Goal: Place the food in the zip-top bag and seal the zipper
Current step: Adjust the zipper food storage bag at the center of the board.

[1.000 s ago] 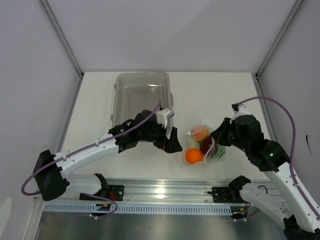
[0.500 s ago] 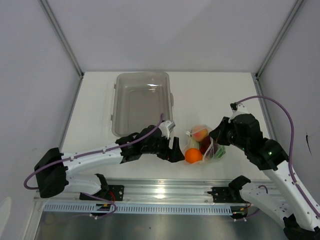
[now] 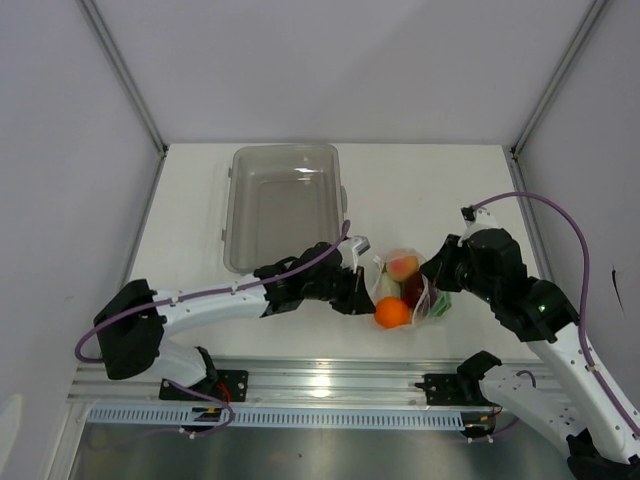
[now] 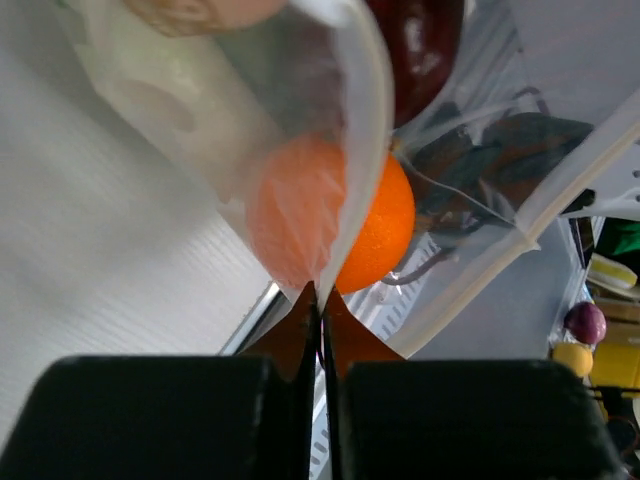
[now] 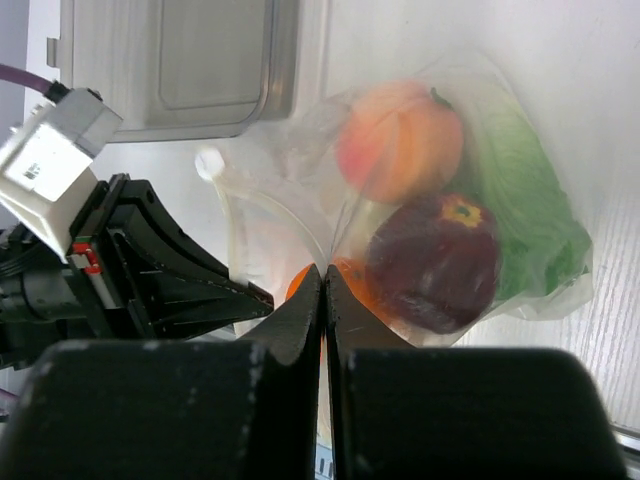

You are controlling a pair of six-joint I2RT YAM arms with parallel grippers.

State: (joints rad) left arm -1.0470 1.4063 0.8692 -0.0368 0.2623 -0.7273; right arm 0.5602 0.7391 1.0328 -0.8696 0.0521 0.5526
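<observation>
Grey translucent plastic formed the one tray (image 3: 285, 200) on the white table (image 3: 450, 190). It lay just behind the left arm and apart from the single bag (image 3: 404, 284). The bag sat between the two arms near the table's front edge, hemmed in on both sides.

The left gripper (image 3: 364, 293) had its fingers pressed together, pinching the bag's clear edge. The right gripper (image 3: 432, 288) was likewise clamped on film at the opposite side. From the right wrist, the left gripper's black body showed to the left of the bag.

Four pieces of food could be counted in or at the bag:
- One orange (image 3: 391, 313) at the near end. From the left wrist it showed half behind film and half bare.
- One peach (image 5: 400, 140).
- One dark red bulb (image 5: 435, 265).
- One green lettuce (image 5: 530, 210).

A pale whitish piece (image 4: 140, 80) showed through the film, too blurred to name. A thick clear strip, seemingly the zipper (image 4: 520, 238), ran slantwise past the orange. Whether it was pressed closed could not be made out.
</observation>
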